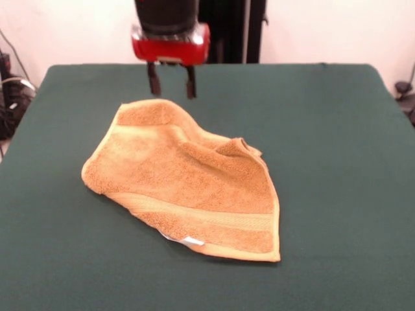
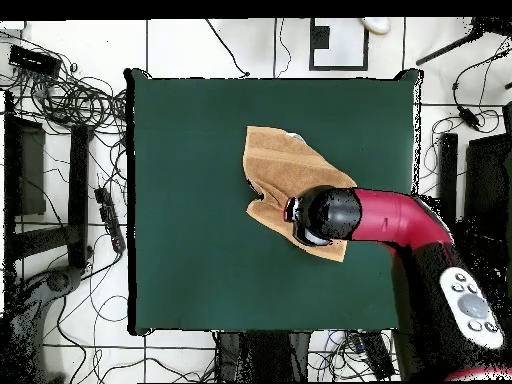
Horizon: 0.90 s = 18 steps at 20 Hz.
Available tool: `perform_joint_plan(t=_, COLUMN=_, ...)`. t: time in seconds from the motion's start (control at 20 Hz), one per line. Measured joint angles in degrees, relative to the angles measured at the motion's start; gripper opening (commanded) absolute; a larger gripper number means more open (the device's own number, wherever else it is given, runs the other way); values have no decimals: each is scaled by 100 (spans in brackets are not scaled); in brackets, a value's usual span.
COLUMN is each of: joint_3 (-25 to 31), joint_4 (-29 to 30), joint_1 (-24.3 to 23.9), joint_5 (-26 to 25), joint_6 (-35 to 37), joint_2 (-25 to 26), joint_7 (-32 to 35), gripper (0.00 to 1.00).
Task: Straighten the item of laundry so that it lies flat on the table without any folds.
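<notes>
The orange-tan towel (image 1: 188,184) lies crumpled on the green table (image 1: 337,162), with a fold ridge near its far right side and a small white tag (image 1: 192,241) under its near edge. My gripper (image 1: 172,84) hangs open well above the towel's middle, two dark fingers (image 1: 154,81) apart with nothing between them. In the overhead view the towel (image 2: 280,165) sits a little right of the table's (image 2: 190,220) middle, and the arm's head (image 2: 325,215) covers its lower right part, hiding the fingers.
Cables and equipment (image 2: 70,110) lie on the floor around the table. The red arm (image 2: 400,220) reaches in over the table's right edge in the overhead view. Green table surface surrounds the towel on all sides.
</notes>
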Motion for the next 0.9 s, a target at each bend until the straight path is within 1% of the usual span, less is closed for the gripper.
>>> perform_joint_plan(t=0.15, joint_3=-68, joint_4=-9, joint_1=4, joint_5=38, joint_6=57, joint_2=-319, joint_7=0, gripper=100)
perform_joint_plan(t=0.25, joint_3=-101, joint_4=-45, joint_1=11, joint_5=42, joint_6=84, joint_2=-403, joint_7=0, gripper=100)
perform_joint_plan(t=0.35, joint_3=-190, joint_4=-217, joint_1=42, joint_5=37, joint_6=159, joint_2=-452, joint_7=0, gripper=100)
perform_joint_plan(t=0.45, joint_3=-223, joint_4=-351, joint_1=53, joint_5=38, joint_6=209, joint_2=-413, joint_7=0, gripper=100)
perform_joint_plan(t=0.5, joint_3=-230, joint_4=-528, joint_1=53, joint_5=38, joint_6=278, joint_2=-328, joint_7=0, gripper=100)
perform_joint_plan(t=0.7, joint_3=-229, joint_4=-942, joint_1=37, joint_5=49, joint_6=411, joint_2=-24, joint_7=0, gripper=100)
perform_joint_plan(t=0.9, joint_3=-229, joint_4=-1215, joint_1=-3, joint_5=45, joint_6=413, joint_2=249, joint_7=0, gripper=100)
